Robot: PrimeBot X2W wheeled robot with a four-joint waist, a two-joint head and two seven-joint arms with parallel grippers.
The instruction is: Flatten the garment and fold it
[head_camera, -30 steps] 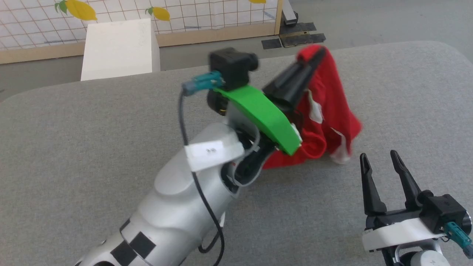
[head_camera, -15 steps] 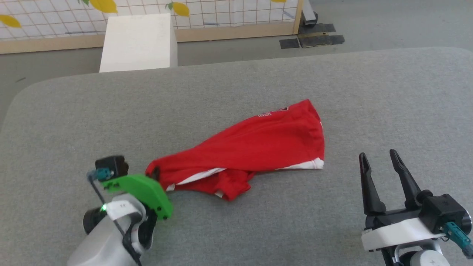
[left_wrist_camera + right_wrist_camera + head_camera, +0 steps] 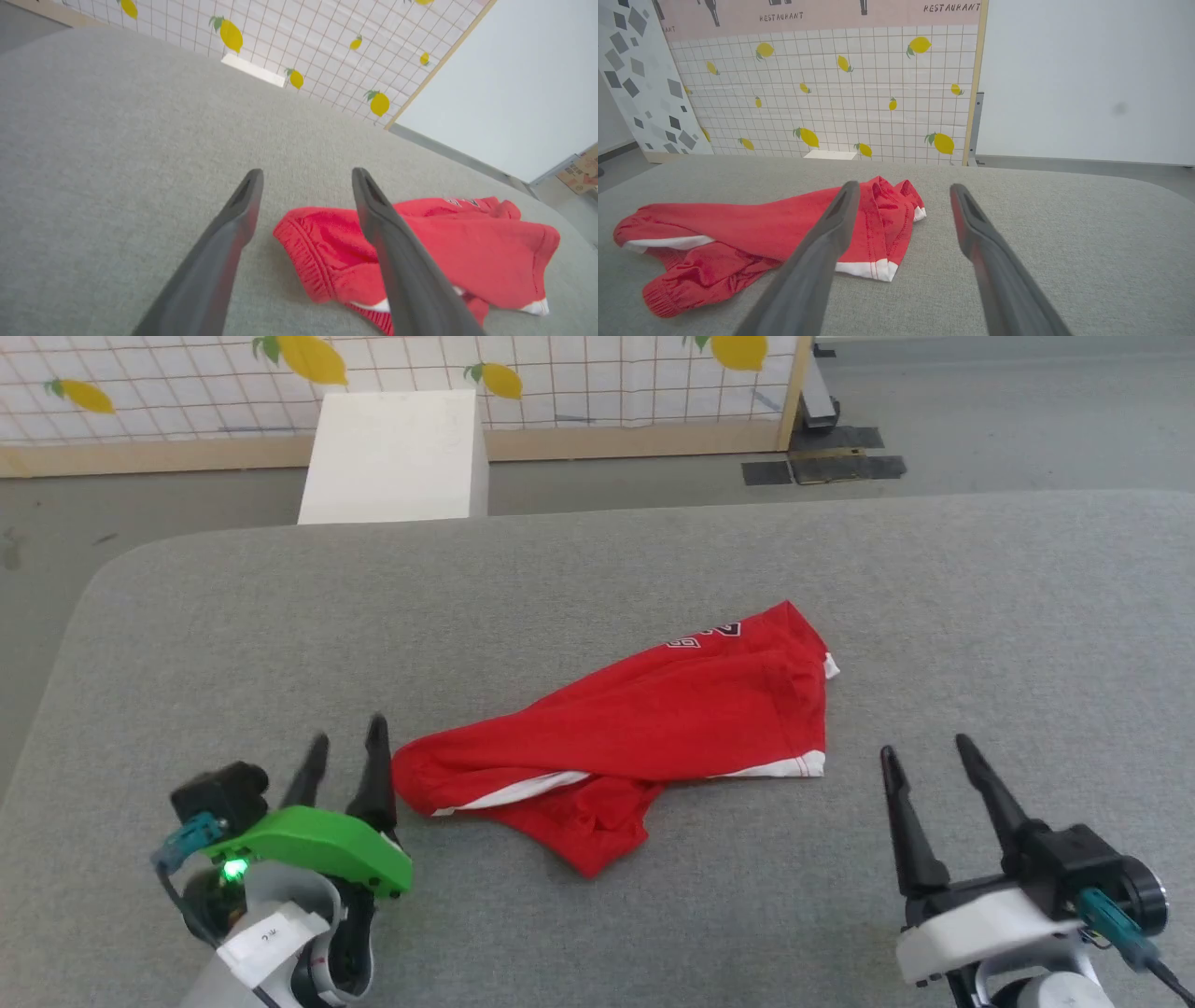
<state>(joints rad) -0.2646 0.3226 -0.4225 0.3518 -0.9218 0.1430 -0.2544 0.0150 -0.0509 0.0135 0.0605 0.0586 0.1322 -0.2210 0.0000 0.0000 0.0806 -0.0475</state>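
Note:
The garment [image 3: 644,728] is bright red with white hem trim and small white lettering. It lies loosely stretched and rumpled across the middle of the grey table [image 3: 597,569]. My left gripper [image 3: 347,747] stands open just left of its elastic end, not touching it. In the left wrist view the garment [image 3: 467,252] lies past my open left gripper [image 3: 306,179], partly behind the right finger. My right gripper [image 3: 918,749] is open near the table's front right, a short way right of the hem corner. The right wrist view shows the garment [image 3: 752,228] ahead and left of my open right gripper [image 3: 901,189].
A white box [image 3: 397,457] stands on the floor beyond the table's far edge. Behind it runs a lemon-patterned grid screen [image 3: 560,373] with a wooden frame. Dark tape patches [image 3: 822,467] mark the floor at the far right.
My left gripper drew the garment down and leftward from high above the table, laid it out, then opened and let it go. The head camera shifted. The right gripper stayed open.

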